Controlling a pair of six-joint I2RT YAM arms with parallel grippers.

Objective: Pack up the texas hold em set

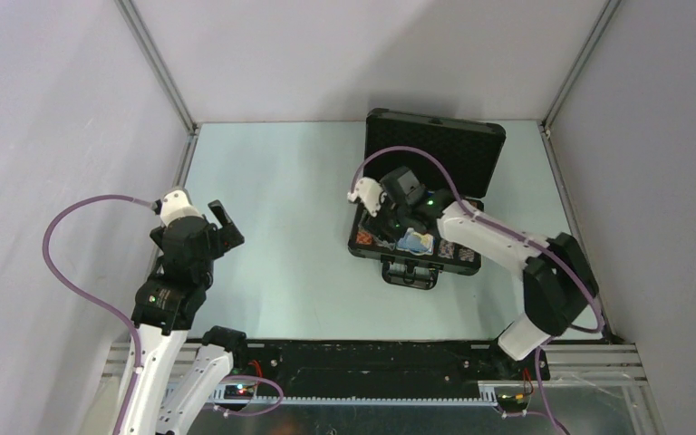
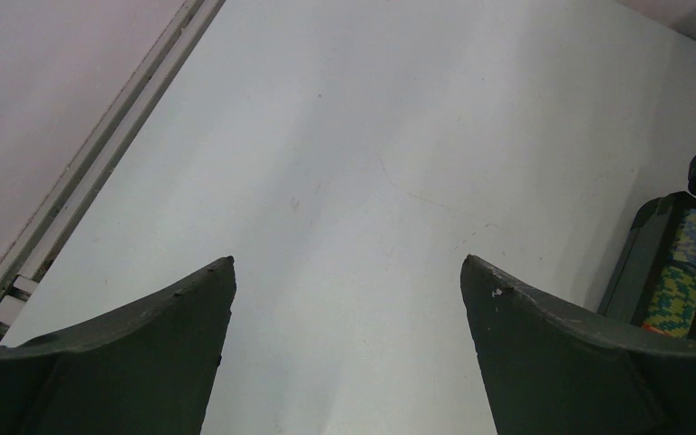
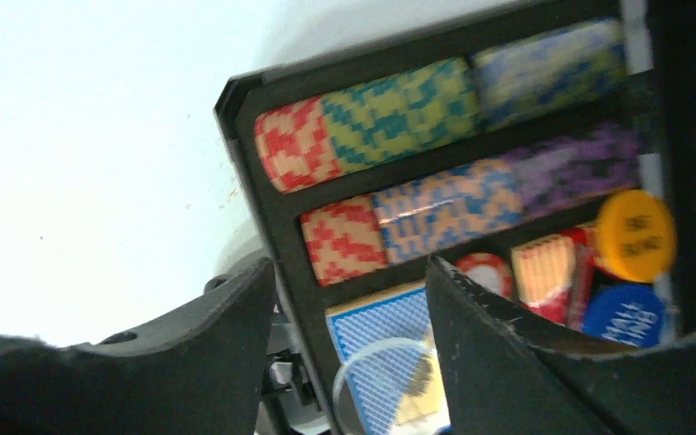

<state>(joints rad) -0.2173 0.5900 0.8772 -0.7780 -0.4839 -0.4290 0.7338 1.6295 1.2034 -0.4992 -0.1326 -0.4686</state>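
Right wrist view: my right gripper [image 3: 352,267] stands partly open and empty, one finger outside the end wall of the black rectangular handled case [image 3: 236,100], the other over its tray. Multicoloured chip rows [image 3: 417,104] lie just ahead of the tips, with a blue-backed card deck [image 3: 376,331] between them. My left gripper [image 2: 349,263] gapes wide over the pale table [image 2: 372,136], with the case well off beyond its right finger.

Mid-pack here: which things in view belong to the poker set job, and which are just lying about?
Job: black case, lid open; chip rows; blue card deck; yellow disc; blue disc; right end effector above them.
Not the job: table; purple cable; wall rail; left end effector, open, away from the case.
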